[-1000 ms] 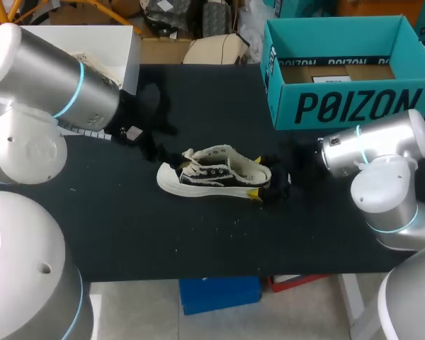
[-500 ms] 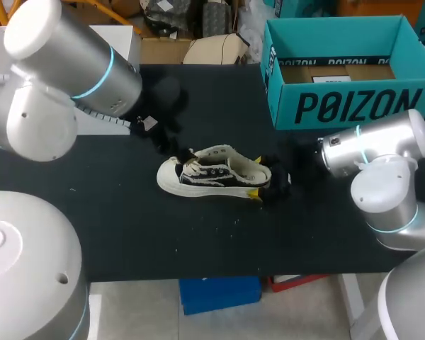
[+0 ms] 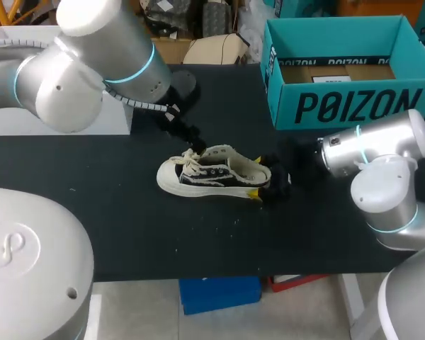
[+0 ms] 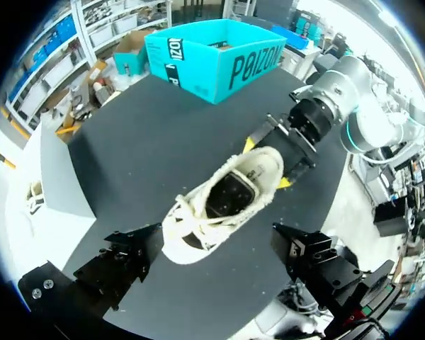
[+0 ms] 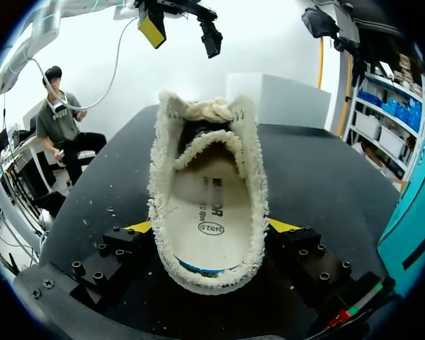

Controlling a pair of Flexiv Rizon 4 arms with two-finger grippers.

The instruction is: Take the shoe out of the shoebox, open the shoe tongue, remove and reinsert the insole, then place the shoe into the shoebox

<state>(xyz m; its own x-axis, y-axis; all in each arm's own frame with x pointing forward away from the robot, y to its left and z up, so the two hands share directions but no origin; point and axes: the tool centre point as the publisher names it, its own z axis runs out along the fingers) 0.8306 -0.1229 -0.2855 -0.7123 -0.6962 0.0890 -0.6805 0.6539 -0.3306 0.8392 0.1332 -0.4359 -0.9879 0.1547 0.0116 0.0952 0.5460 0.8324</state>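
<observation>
Shoe [image 3: 212, 174] sits on its sole mid-table [image 3: 127, 234], out of the shoebox [image 3: 347, 106], toe toward my left. My right gripper [image 5: 211, 237] is clamped on the heel [image 5: 207, 273] from both sides. My left gripper [image 4: 219, 258] hangs over the laces [image 4: 188, 216], fingers [image 4: 127, 258] apart, touching nothing. Risk: left snags laces instead of tongue, or its pull drags the soft fuzzy heel out of the right's hold.

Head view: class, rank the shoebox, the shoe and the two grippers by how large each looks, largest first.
1. shoebox, clearly the largest.
2. shoe.
3. left gripper and right gripper: both are small dark shapes against the dark table, too alike to rank.
</observation>
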